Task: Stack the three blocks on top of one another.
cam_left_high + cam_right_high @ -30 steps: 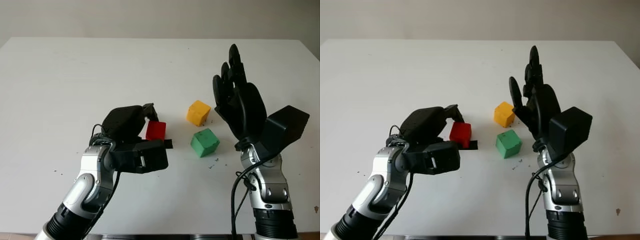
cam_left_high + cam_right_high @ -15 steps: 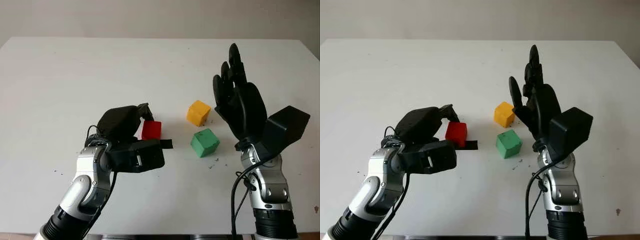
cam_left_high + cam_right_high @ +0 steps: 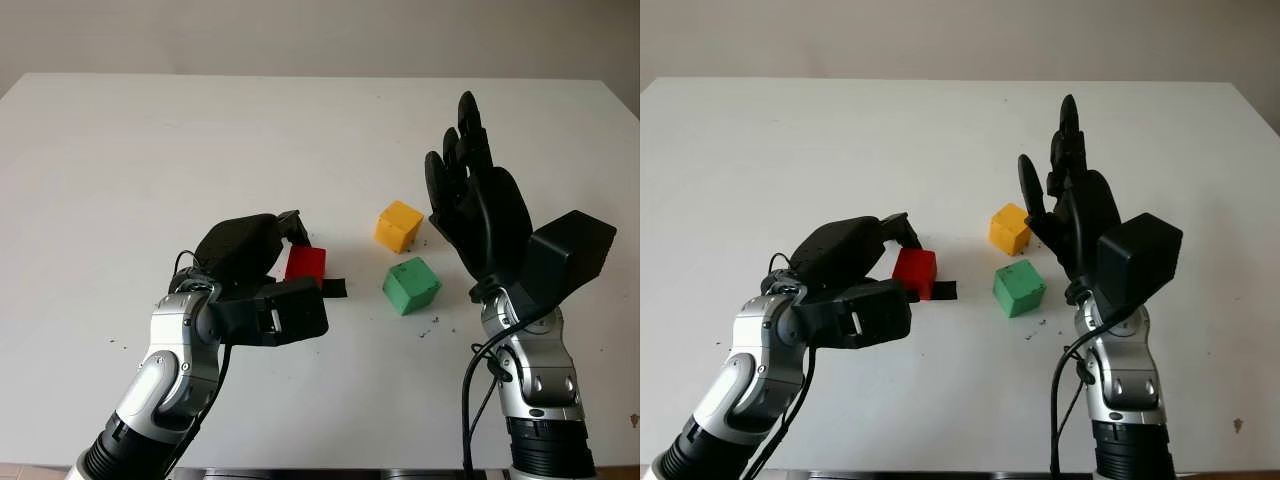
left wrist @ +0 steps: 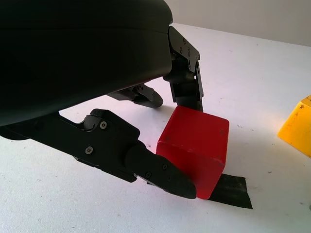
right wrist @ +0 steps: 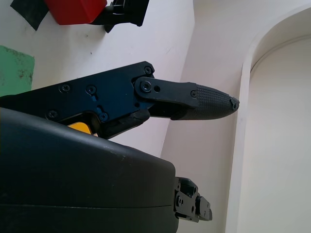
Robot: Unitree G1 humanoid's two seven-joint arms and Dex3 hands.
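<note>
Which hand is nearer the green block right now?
Left. The right hand is raised, open, high to the right of the green block. The left hand is nearer, fingers closed around the red block.

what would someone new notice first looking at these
The left hand, low on the left of the white table, has its fingers closed around the red block, which sits over a strip of black tape. The right hand is open and raised upright on the right, beyond the yellow block and green block, which stand slightly apart in the middle.
</note>
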